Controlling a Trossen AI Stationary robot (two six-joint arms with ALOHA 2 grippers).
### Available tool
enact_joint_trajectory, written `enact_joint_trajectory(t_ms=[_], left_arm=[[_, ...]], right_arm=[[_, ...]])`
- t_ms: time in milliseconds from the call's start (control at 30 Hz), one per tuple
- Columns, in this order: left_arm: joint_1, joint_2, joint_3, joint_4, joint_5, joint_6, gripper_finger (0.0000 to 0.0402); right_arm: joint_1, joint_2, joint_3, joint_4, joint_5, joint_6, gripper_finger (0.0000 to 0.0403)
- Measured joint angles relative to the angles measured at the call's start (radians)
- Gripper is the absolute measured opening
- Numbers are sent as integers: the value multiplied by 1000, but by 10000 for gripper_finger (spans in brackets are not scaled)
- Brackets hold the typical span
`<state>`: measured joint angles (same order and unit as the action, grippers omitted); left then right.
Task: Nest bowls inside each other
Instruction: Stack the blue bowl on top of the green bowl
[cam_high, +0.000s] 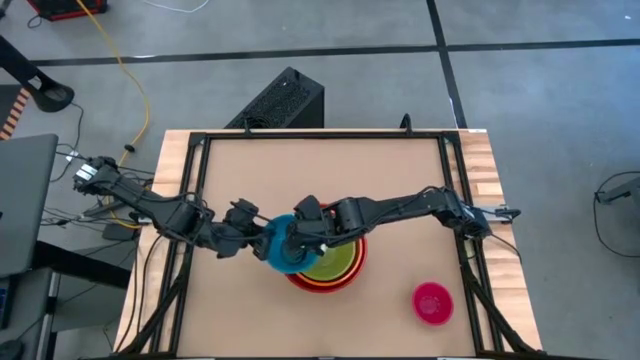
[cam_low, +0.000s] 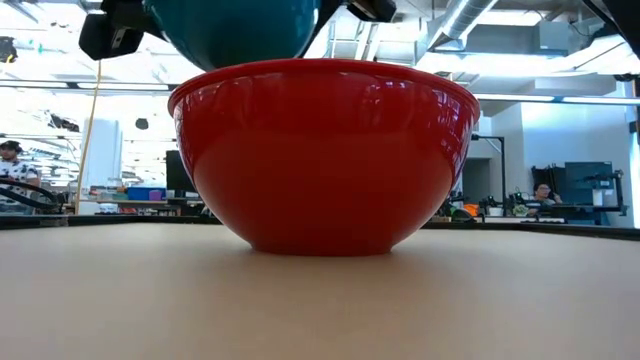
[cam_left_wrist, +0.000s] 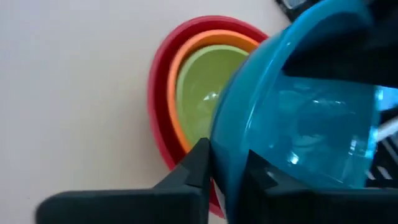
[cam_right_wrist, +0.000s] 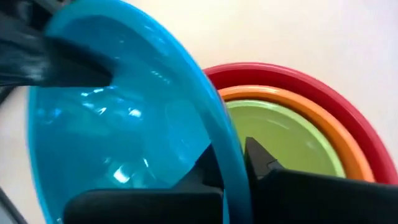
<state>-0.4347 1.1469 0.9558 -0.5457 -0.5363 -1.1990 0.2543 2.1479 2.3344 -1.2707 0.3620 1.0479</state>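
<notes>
The red bowl (cam_high: 322, 280) stands on the table near the middle, with the orange bowl (cam_left_wrist: 198, 46) and the olive green bowl (cam_left_wrist: 202, 93) nested in it. The light blue bowl (cam_high: 280, 250) hangs tilted over the stack's left rim, and both grippers are shut on it. My left gripper (cam_high: 262, 240) reaches in from the left and my right gripper (cam_high: 300, 238) from the right. In the low view the blue bowl (cam_low: 235, 30) shows above the red bowl (cam_low: 325, 160). The magenta pink bowl (cam_high: 432, 302) sits alone on the table at the near right. My left gripper holds the blue bowl by its rim (cam_left_wrist: 229, 149), with one finger (cam_left_wrist: 198, 163) outside the wall and the other (cam_left_wrist: 261, 179) inside. It comes slanting down from the table's left. The bowl is tilted and clear of the table. My right gripper holds the blue bowl's rim (cam_right_wrist: 231, 146) on the side toward the stack, with one finger (cam_right_wrist: 208, 167) inside and one (cam_right_wrist: 258, 158) outside. It comes slanting down from the table's right. Whether the bowl touches the stack I cannot tell.
Black frame rails (cam_high: 200, 170) run along the table's left, far and right sides. A black box (cam_high: 285, 100) stands on the floor beyond the far edge. Bare tabletop (cam_high: 330, 180) lies on the far side of the stack.
</notes>
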Motion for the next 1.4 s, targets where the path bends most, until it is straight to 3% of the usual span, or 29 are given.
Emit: enact_joint_trajectory(t_ms=[233,367,500,633,867,1400], left_arm=[[-2,-12,2,85,40,96,138],[-5,-68,2,86,33,141,170],[-44,-155,1,61,-39,148,175],[-127,-235,1,51,-178,194,175],[-261,-277,-1,-57,-402,177,175],[-311,-280,-191,-27,-414,-62,176]], right_arm=[[5,0,0,-123,-51,-50,12],[14,-3,0,-285,-64,-47,12],[15,-16,-6,-289,-77,-70,12],[8,-29,-6,-304,-58,-71,12],[-42,-35,-23,-293,-65,-148,12],[-167,-44,-299,-75,-291,-327,12]])
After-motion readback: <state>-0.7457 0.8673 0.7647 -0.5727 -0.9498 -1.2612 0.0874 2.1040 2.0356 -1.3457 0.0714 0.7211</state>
